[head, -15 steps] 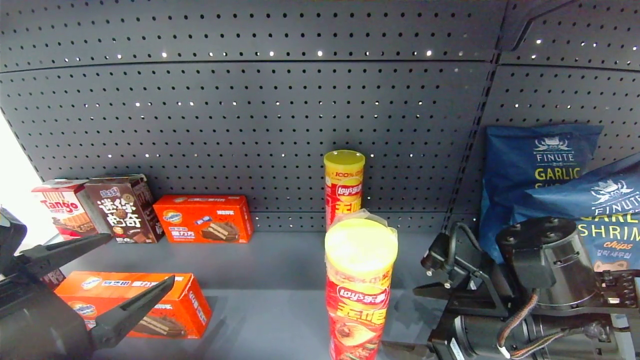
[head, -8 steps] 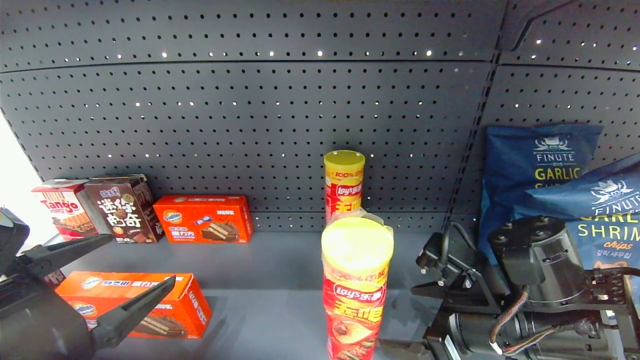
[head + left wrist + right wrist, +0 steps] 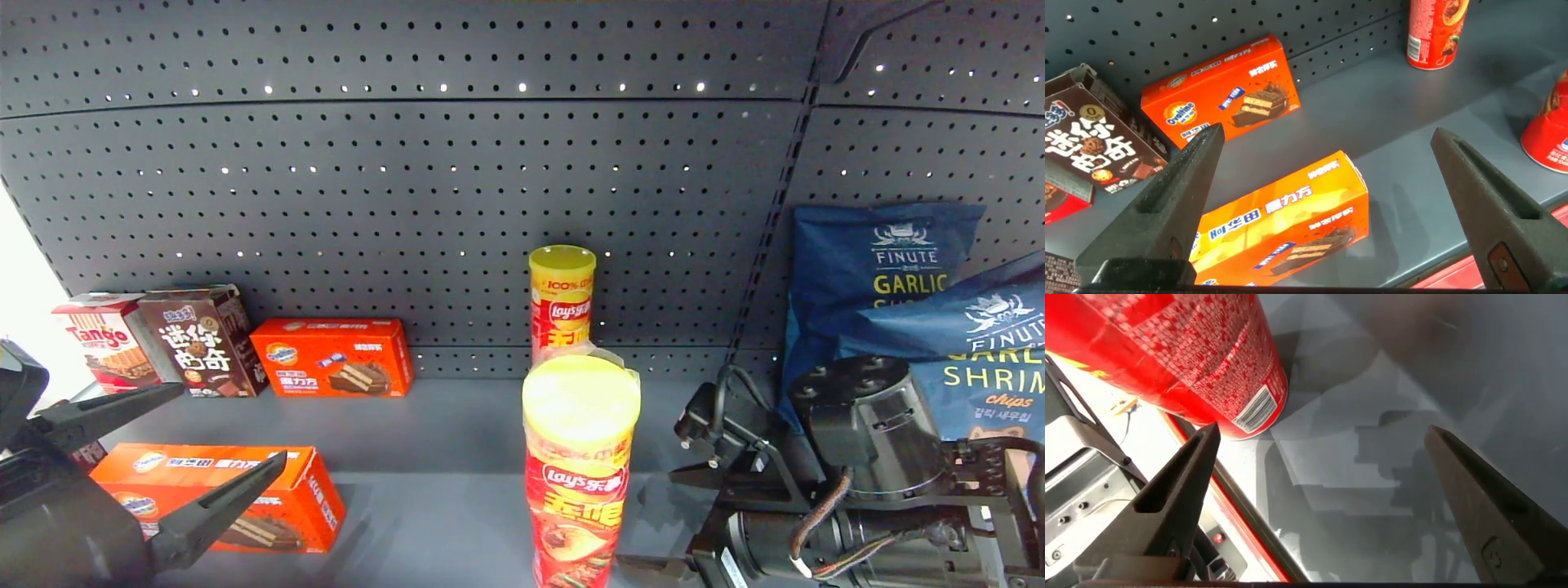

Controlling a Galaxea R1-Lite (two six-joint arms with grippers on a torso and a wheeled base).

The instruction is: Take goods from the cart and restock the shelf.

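Observation:
A red chips can with a yellow lid (image 3: pixel 580 474) stands upright near the front edge of the grey shelf (image 3: pixel 457 425). A second, matching can (image 3: pixel 562 300) stands behind it against the pegboard. My right gripper (image 3: pixel 673 518) is open just right of the front can and holds nothing. In the right wrist view the can's base (image 3: pixel 1200 367) stands outside the gap of the right gripper (image 3: pixel 1331 506), beside one finger. My left gripper (image 3: pixel 229 422) hovers open over an orange biscuit box (image 3: pixel 245 498) lying flat at the front left. From the left wrist, that box (image 3: pixel 1290 220) lies below the left gripper (image 3: pixel 1327 204).
Another orange box (image 3: pixel 333 356), a brown cookie box (image 3: pixel 200 339) and a red wafer box (image 3: pixel 102 339) line the back left. Blue chip bags (image 3: pixel 890 278) lean at the right, behind my right arm. Bare shelf lies between the boxes and the cans.
The front can has shifted slightly to the left. My right arm has also moved a little left. The left arm has stayed put.

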